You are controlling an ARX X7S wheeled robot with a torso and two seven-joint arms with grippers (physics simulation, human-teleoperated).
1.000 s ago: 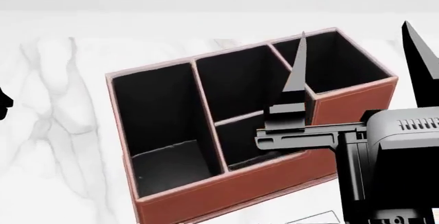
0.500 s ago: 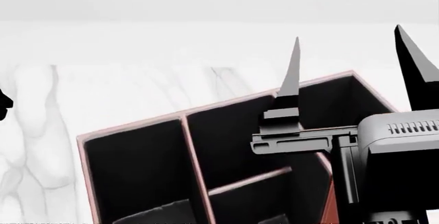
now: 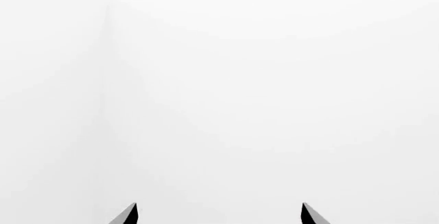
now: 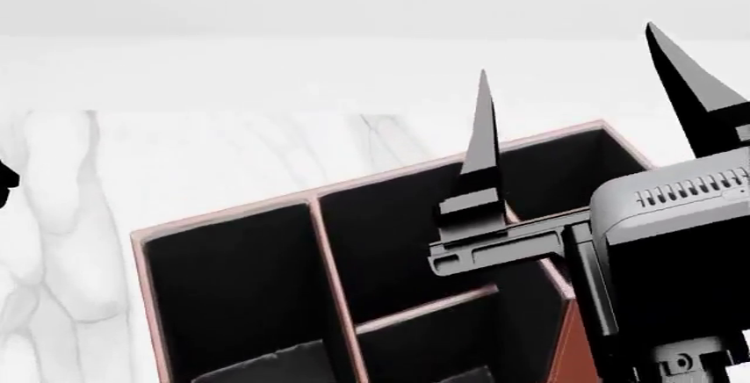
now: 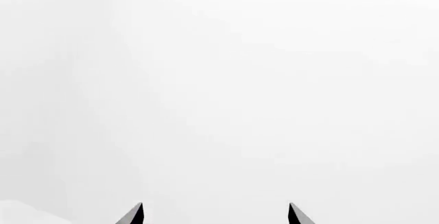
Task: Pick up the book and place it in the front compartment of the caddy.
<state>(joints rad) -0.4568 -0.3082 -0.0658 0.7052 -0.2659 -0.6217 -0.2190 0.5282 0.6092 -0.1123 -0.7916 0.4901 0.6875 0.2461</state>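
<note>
The caddy [image 4: 223, 213] is a reddish-brown box with black lining and pale rims, in the lower middle of the head view. Its middle column is split by a low cross divider [image 4: 422, 308]. The front compartment [image 4: 416, 348] lies on the near side of the divider, partly cut off by the frame edge. My right gripper [image 4: 565, 49] is open and empty, fingers pointing up, above the caddy's right part. It also shows in the right wrist view [image 5: 214, 212], facing blank white. My left gripper [image 3: 218, 212] is open and empty. The book is not in view.
The caddy stands on a white marble table [image 4: 211, 146] with a pale wall behind. A flat dark shape with a grey edge [image 4: 252, 364] lies low in the caddy's left long cell; I cannot tell what it is. A bit of the left arm [image 4: 5, 177] shows at the left edge.
The head view tilted up earlier, so the caddy sits lower in the picture than before that. My right gripper has risen a little and shifted left, still open.
</note>
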